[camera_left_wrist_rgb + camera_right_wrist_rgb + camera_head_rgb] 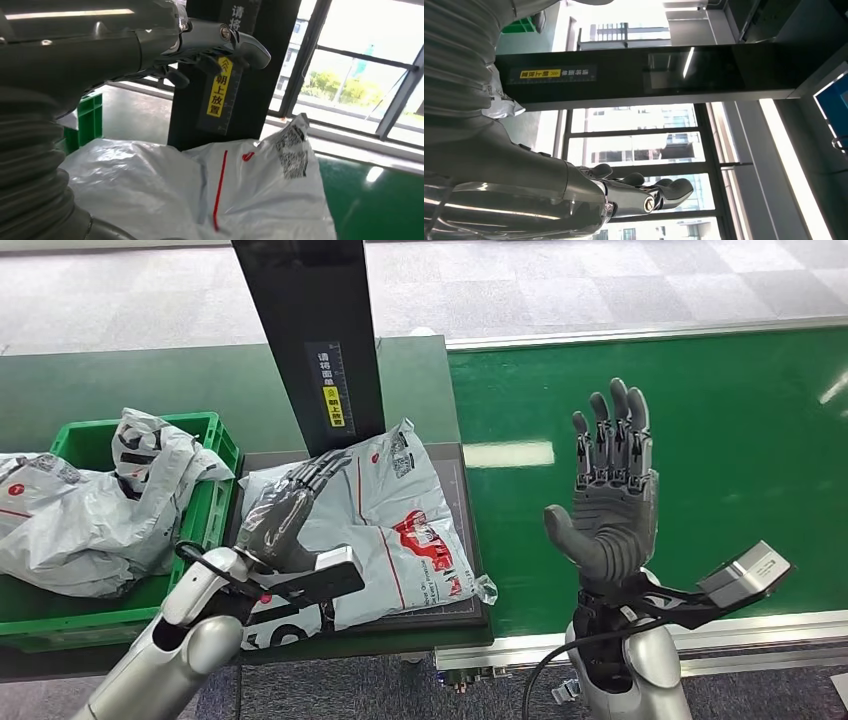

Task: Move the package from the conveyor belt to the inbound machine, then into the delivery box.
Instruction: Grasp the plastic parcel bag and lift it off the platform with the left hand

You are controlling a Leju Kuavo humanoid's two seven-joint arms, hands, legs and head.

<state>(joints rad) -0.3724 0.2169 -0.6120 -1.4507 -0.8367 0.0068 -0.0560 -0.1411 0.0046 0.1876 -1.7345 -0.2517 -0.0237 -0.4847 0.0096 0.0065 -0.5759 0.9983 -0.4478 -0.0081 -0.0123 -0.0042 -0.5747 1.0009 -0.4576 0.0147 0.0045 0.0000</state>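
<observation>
1. While the package [385, 530] lies flat on the dark plate of the inbound machine [462, 612], just below its black column [305, 340], we see our left hand [285, 515] over its left part, fingers [320, 472] stretched forward and only a little apart.
2. We cannot tell from the head view whether the palm touches the bag; in the left wrist view the fingers [240, 45] stand above the plastic and grip nothing.
3. Our right hand [610, 505] is raised above the green conveyor belt [720, 460], palm open, fingers spread and pointing up, and it holds nothing.
4. We judge the package to be light and soft: it is a grey plastic mailer bag, wrinkled, and it will bend and hang down when lifted. The surface looks smooth and probably slippery.
5. We think a pinch of one corner could slip or tear, so a better place to take hold is the thicker middle or a long edge where the content gives some body.
6. The green delivery box [215, 505] stands just beside the plate on the left, with other bags [90, 510] already piled in it, so the carry is short.
</observation>
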